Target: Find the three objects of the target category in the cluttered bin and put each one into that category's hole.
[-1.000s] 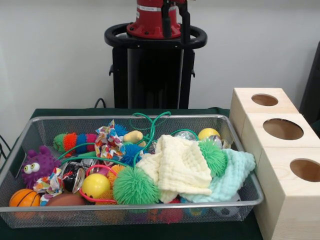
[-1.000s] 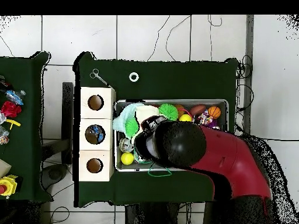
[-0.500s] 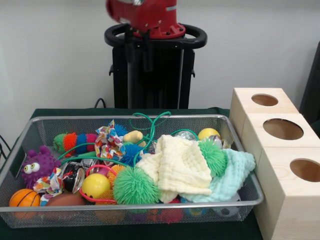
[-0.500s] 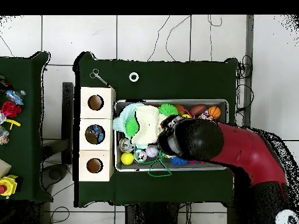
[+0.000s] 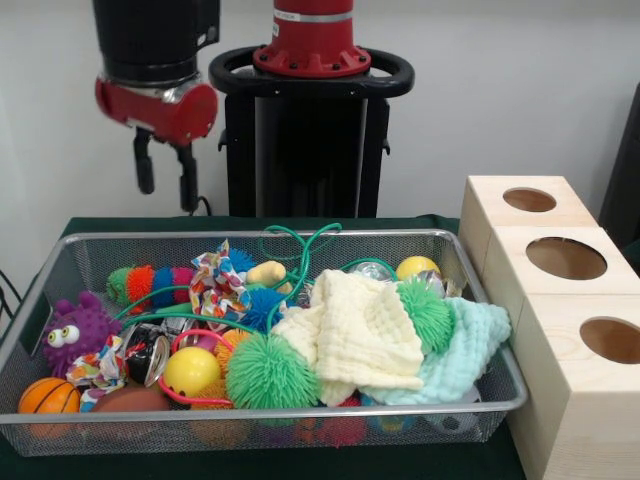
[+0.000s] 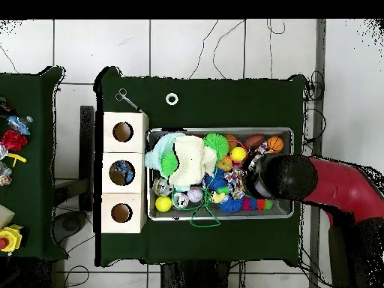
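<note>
The wire mesh bin (image 5: 262, 424) is full of toys: a green spiky ball (image 5: 268, 373), a yellow ball (image 5: 191, 370) in a pink ring, a small orange basketball (image 5: 48, 396), a purple fuzzy monster (image 5: 75, 330), a cream cloth (image 5: 360, 330) and a mint cloth (image 5: 465, 350). My gripper (image 5: 166, 185) hangs open and empty above the bin's far left end. In the overhead view the arm (image 6: 281, 177) covers the gripper and the right end of the bin (image 6: 217, 130).
Three pale wooden boxes with round holes (image 5: 529, 200) (image 5: 566, 258) (image 5: 610, 340) stand to the right of the bin. Overhead they line up at its left (image 6: 121, 173). A green cord (image 5: 300, 245) loops over the bin's far rim. A tape ring (image 6: 172, 98) lies on the green cloth.
The arm swung away from the boxes' end of the bin to its other end. The gripper came down into the front view at the upper left. The toys have not moved.
</note>
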